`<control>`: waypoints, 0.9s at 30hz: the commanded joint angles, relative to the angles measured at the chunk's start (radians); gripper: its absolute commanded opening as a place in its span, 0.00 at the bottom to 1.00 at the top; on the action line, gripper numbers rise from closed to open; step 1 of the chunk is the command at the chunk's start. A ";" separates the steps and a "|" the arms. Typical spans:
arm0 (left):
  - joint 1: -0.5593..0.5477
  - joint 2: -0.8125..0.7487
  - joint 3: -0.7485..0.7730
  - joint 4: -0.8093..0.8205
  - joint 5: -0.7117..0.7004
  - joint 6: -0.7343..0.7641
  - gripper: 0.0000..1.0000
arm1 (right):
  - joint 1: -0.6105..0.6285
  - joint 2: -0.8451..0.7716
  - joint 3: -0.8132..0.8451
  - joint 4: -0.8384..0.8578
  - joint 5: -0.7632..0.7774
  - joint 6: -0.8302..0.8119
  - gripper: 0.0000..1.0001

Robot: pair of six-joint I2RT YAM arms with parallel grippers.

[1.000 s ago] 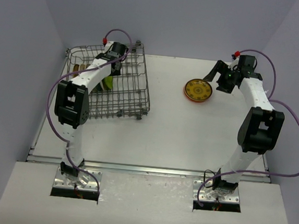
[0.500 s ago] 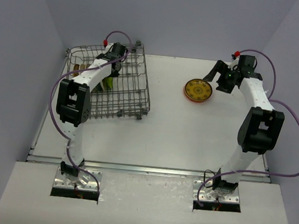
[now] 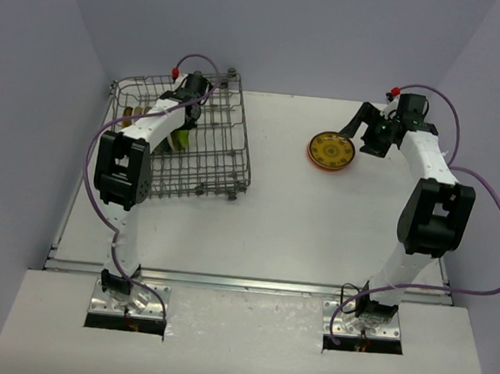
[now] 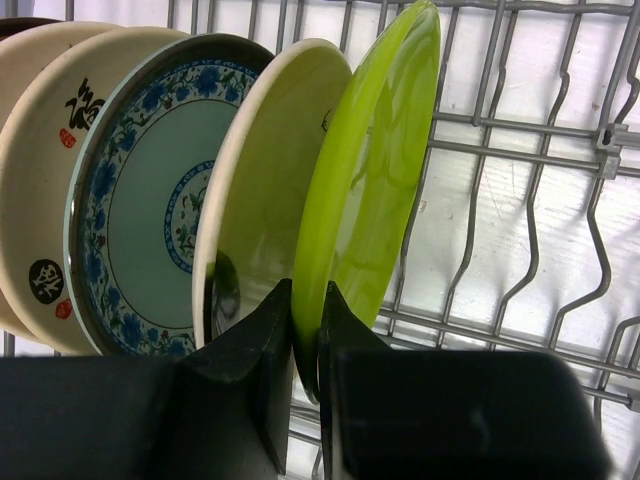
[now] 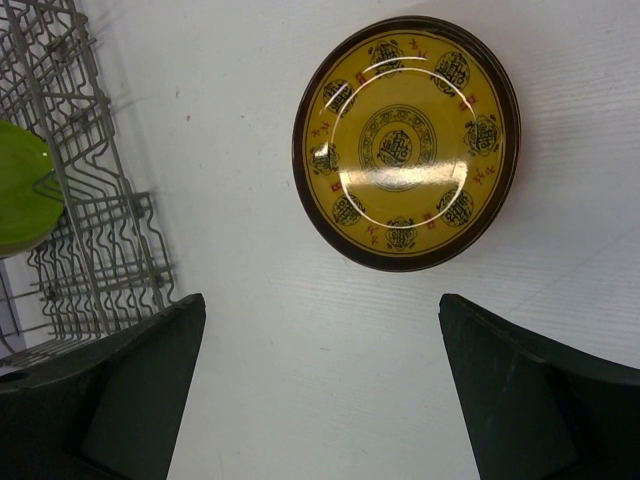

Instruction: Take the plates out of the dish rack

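Observation:
The grey wire dish rack (image 3: 226,163) stands at the table's back left. Plates stand on edge in it. In the left wrist view, from right to left, stand a lime green plate (image 4: 375,190), a beige plate (image 4: 265,180), a teal-patterned plate (image 4: 150,200) and another beige plate (image 4: 40,150). My left gripper (image 4: 306,330) is shut on the lower rim of the lime green plate (image 3: 181,136). A yellow-brown patterned plate (image 3: 331,150) lies flat on the table (image 3: 316,236); it also shows in the right wrist view (image 5: 405,140). My right gripper (image 5: 322,330) is open and empty just beside it.
The rack's wires and upright tines (image 4: 540,200) stand close to the right of the lime plate. The rack's edge (image 5: 90,210) shows at the left of the right wrist view. Grey walls enclose the table on three sides.
My left wrist has moved slightly down. The right arm and the yellow-brown plate have not moved.

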 commanded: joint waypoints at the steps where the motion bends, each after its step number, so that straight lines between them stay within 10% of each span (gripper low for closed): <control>1: 0.004 -0.050 -0.022 0.047 0.028 0.018 0.00 | 0.006 -0.019 -0.020 0.030 -0.022 0.010 0.99; 27: 0.004 -0.156 -0.203 0.172 0.099 0.237 0.00 | 0.006 -0.042 -0.050 0.047 -0.047 0.016 0.99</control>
